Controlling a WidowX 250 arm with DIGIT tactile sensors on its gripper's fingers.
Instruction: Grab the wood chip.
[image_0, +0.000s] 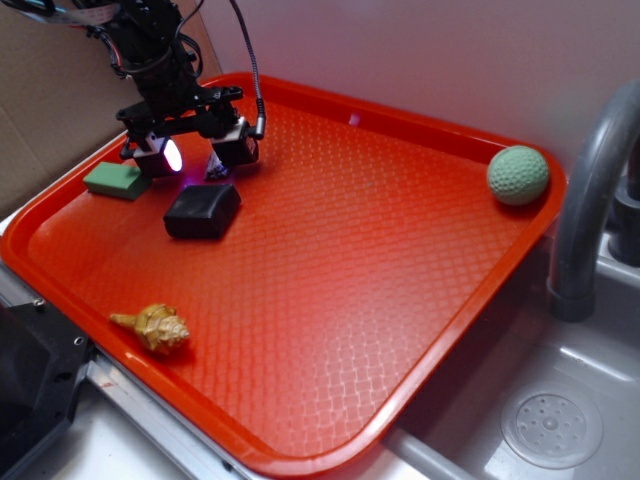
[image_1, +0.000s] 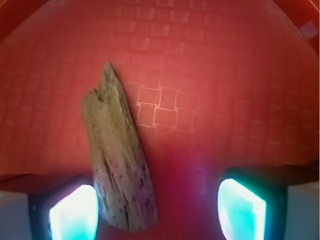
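Pincer (image_1: 159, 210) agape astride wood chip (image_1: 117, 157)

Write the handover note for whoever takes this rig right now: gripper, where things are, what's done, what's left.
Gripper: open, low over the tray at its far left corner, holding nothing.
Wood chip: flat on the tray, lying between the fingers, close to the left pad in the wrist view.
Nearby: black block, green sponge.
Done: approach, rough alignment.
Left: probably centre slightly, close on the chip, lift.
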